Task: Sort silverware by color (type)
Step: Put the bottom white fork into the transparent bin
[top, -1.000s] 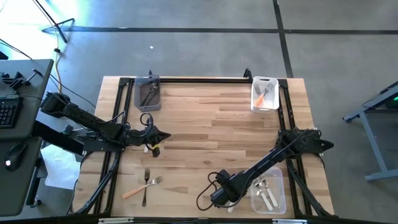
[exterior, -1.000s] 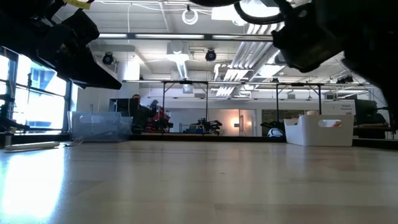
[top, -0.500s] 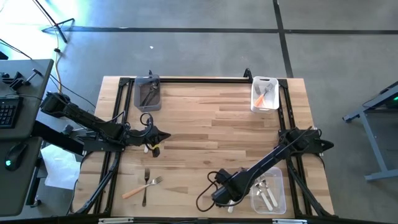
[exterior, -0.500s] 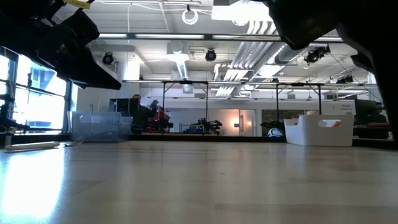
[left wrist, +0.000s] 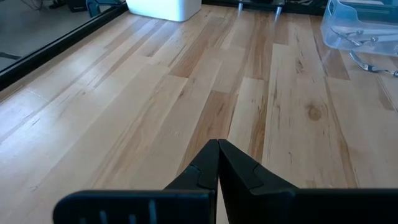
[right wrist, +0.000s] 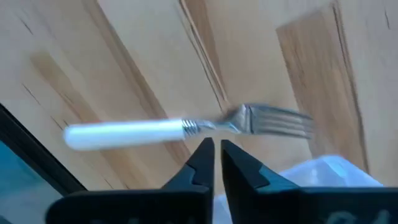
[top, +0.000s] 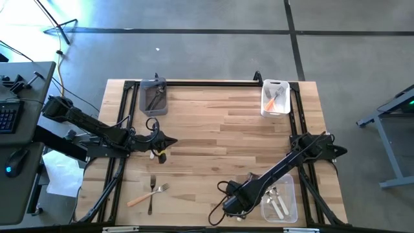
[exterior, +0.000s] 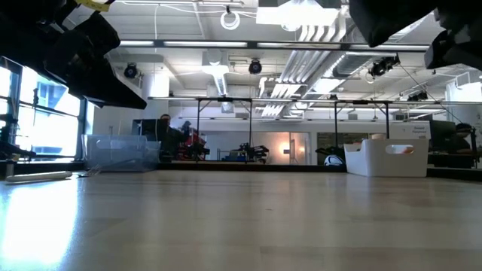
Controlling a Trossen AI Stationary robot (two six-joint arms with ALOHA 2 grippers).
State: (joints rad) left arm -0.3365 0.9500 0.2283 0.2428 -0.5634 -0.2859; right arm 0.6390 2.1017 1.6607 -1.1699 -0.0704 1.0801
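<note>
Right gripper (right wrist: 214, 152), fingers nearly closed and empty, hangs over a white-handled fork (right wrist: 180, 129) on the table beside the clear bin (top: 283, 197); closed left gripper (left wrist: 217, 155) idles; a misaligned grasp could skid the fork.

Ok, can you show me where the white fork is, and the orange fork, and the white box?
White fork (right wrist: 124, 132), right wrist view, middle of its white handle.
Orange fork (top: 140, 199), high view, on its orange handle.
White box (exterior: 388, 160), low view, middle of its front wall.
</note>
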